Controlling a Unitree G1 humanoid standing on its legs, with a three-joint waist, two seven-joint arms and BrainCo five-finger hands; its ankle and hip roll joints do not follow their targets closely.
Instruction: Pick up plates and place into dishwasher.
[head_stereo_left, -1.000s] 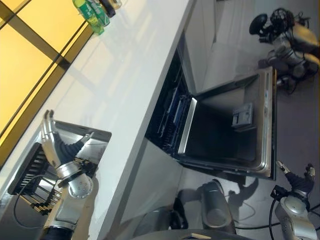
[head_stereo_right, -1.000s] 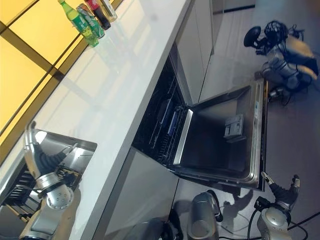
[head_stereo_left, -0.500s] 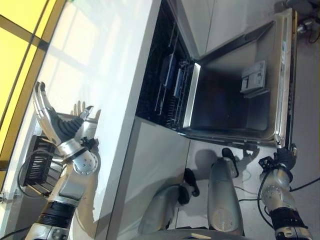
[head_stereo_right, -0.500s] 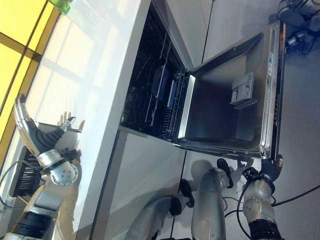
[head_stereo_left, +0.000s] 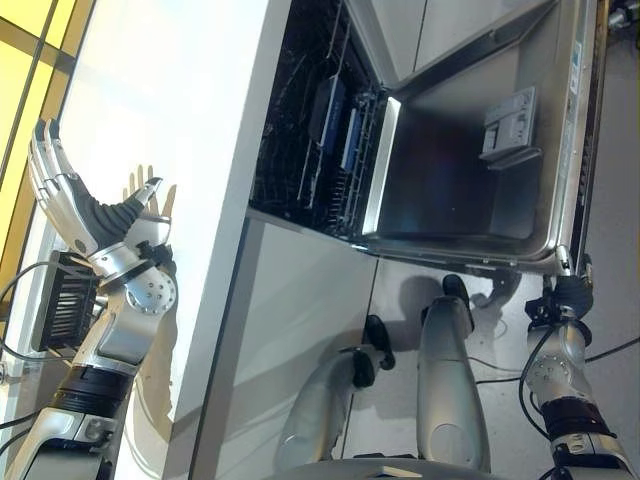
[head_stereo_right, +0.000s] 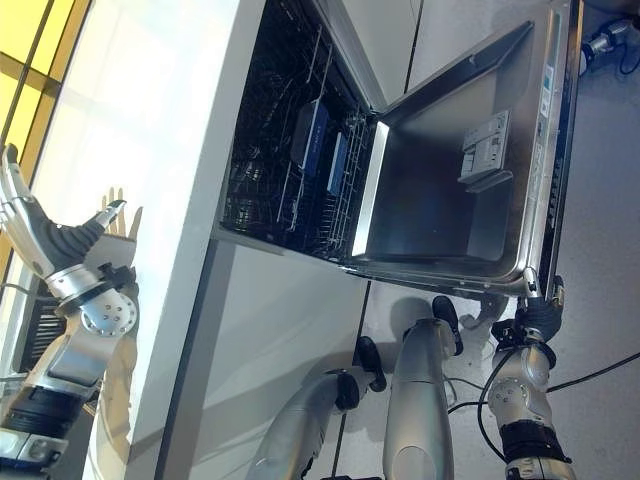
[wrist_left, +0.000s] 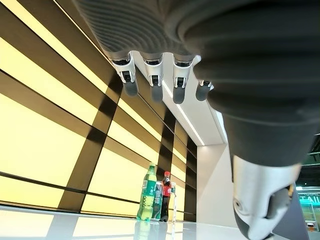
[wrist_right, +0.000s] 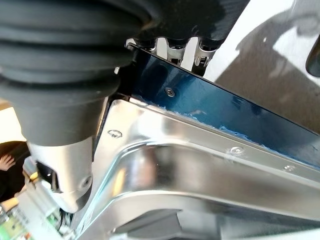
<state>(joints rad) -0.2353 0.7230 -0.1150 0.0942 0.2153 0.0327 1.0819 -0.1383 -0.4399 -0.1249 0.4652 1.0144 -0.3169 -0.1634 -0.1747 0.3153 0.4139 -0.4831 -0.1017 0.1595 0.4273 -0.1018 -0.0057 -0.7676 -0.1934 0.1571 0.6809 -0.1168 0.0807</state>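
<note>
A: Were plates seen? The left hand (head_stereo_left: 85, 205) was held wide and empty above the tabletop (head_stereo_left: 180, 90).

B: None. The dishwasher door (head_stereo_left: 470, 170) was touched by the right hand (head_stereo_right: 535, 318), grip unreadable; loading was judged unstarted.

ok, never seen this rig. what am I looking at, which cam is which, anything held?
It is a humanoid robot with two arms and fingered hands, meant to load plates into a dishwasher. Two pictures come from a stereo camera on its head, looking down. They show a white counter and the open dishwasher, its door folded down and dark racks inside. The other two come from cameras on the wrists.

The left hand is raised over the counter with fingers straight, holding nothing. Its wrist view looks across the counter to some bottles by a yellow wall.

The right hand is at the door's outer edge; its wrist view shows fingers going over that edge, so I cannot tell its grip. I cannot make out any plate.
</note>
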